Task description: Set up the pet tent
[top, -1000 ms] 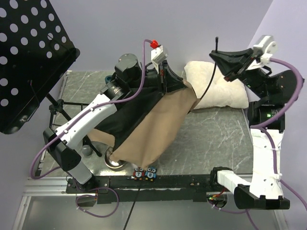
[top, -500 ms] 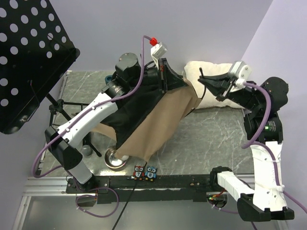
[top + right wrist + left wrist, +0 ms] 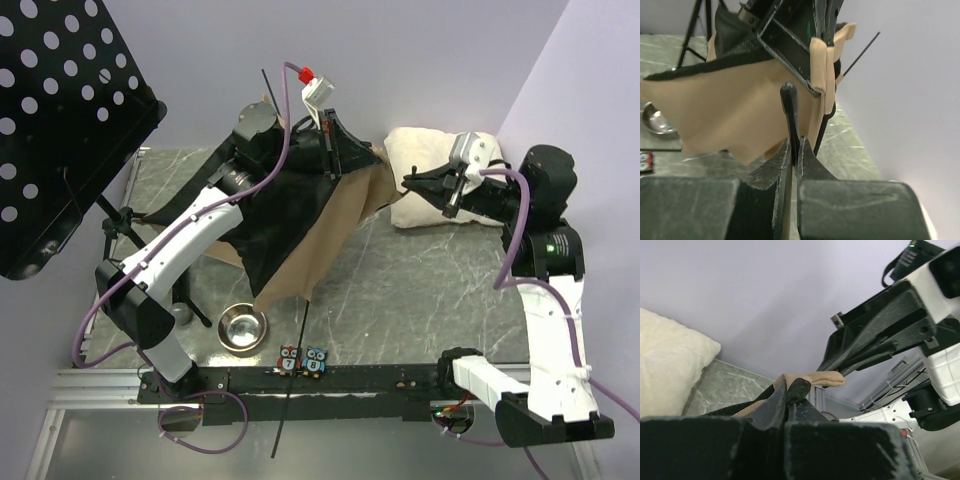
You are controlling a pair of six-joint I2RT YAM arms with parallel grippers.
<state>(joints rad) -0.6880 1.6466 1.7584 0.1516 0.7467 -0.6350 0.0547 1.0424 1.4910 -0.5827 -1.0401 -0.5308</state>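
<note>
Two tools are clamped shut: the left tool [image 3: 350, 165] pinches the tan edge of the pet tent [image 3: 300, 235], holding it raised over the bench [image 3: 430, 290]. That likely lets the right tool [image 3: 412, 185], gripping a thin black pole [image 3: 790, 117], thread it.

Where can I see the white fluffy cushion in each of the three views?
Top external: the cushion lies upper right, by the back wall.
Left wrist: the cushion fills the left edge.
Right wrist: a sliver of it peeks out at the lower right, behind the gripper finger.
Shared landmark: the pet tent, its tan fabric visible in all three views.
</note>
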